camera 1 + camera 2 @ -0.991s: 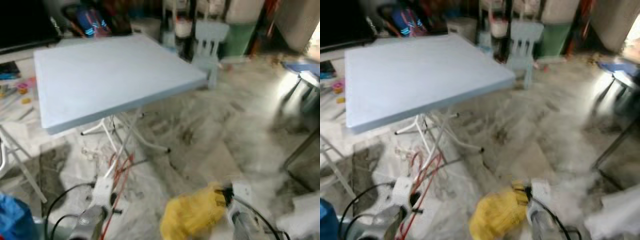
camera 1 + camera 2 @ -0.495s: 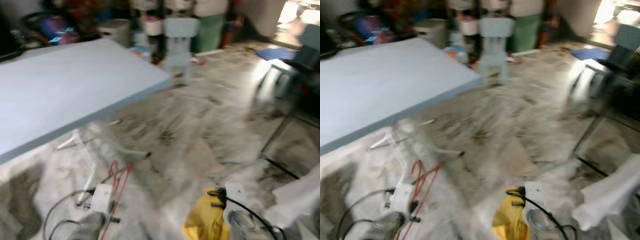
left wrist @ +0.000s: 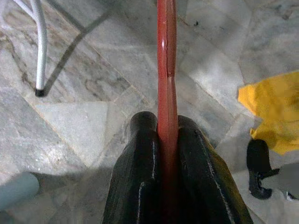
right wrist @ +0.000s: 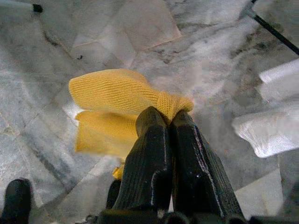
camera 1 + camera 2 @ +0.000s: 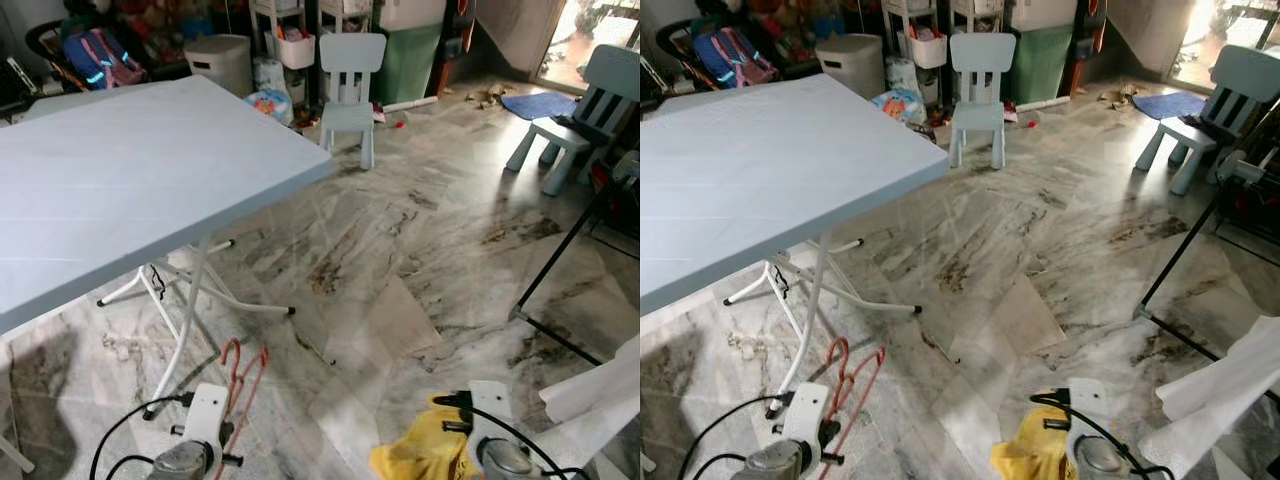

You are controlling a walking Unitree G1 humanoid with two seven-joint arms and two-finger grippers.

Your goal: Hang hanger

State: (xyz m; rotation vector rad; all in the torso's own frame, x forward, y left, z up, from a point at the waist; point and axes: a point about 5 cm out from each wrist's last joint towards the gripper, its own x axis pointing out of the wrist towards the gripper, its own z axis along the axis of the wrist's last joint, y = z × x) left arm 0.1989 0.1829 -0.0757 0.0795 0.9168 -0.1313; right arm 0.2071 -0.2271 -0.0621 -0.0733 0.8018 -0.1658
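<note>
Your left claw (image 3: pixel 167 140): clamped on red hanger (image 3: pixel 166 70), low over marble floor (image 5: pixel 400 230). Your right claw (image 4: pixel 166 122): pinching yellow cloth (image 4: pixel 112 91). Blue surface (image 5: pixel 120 180) far left.

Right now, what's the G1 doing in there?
It's standing on the marble floor beside a light blue folding table, carrying something in each gripper. The left gripper is shut on a red hanger, which sticks out ahead of the fingers. The right gripper is shut on a yellow knit garment that hangs below it. The garment is not on the hanger yet. A black stand and white fabric are off to its right.
</note>
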